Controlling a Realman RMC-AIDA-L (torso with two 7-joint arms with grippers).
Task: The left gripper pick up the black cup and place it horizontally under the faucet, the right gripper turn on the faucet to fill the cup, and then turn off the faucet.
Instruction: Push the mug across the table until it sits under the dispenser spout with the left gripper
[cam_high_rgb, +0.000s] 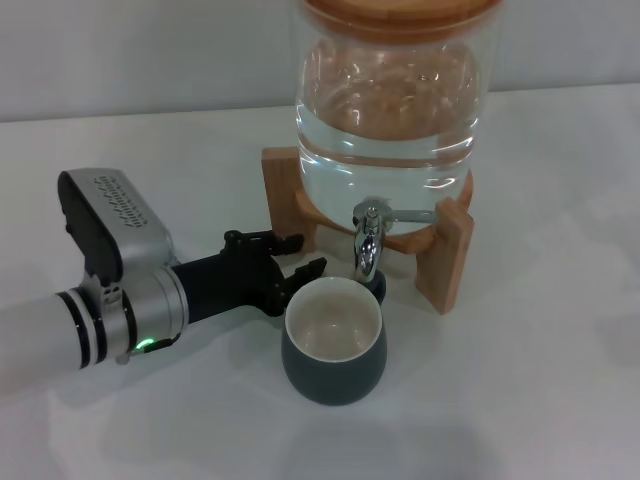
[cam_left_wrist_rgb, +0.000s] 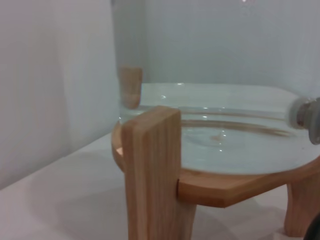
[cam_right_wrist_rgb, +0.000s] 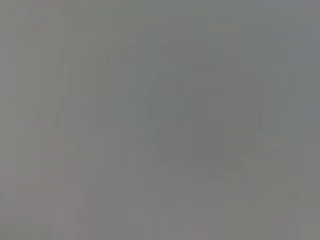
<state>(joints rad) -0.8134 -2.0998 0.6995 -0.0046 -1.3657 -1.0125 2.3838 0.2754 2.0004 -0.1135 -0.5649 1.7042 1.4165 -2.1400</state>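
Observation:
The black cup (cam_high_rgb: 333, 342) stands upright on the white table, its cream inside empty, directly below the spout of the faucet (cam_high_rgb: 368, 242). The faucet's thin lever points to the right, and no water is running. My left gripper (cam_high_rgb: 300, 256) lies low at the cup's left rear, open, its black fingers spread just off the cup's rim and holding nothing. In the left wrist view a wooden leg of the stand (cam_left_wrist_rgb: 152, 170) fills the front, with the chrome faucet (cam_left_wrist_rgb: 307, 117) at the edge. The right gripper is out of view, and the right wrist view shows only plain grey.
The glass dispenser (cam_high_rgb: 390, 95), partly filled with water, sits on a wooden stand (cam_high_rgb: 446, 255) at the back centre. White table surface (cam_high_rgb: 540, 400) extends to the right and in front of the cup.

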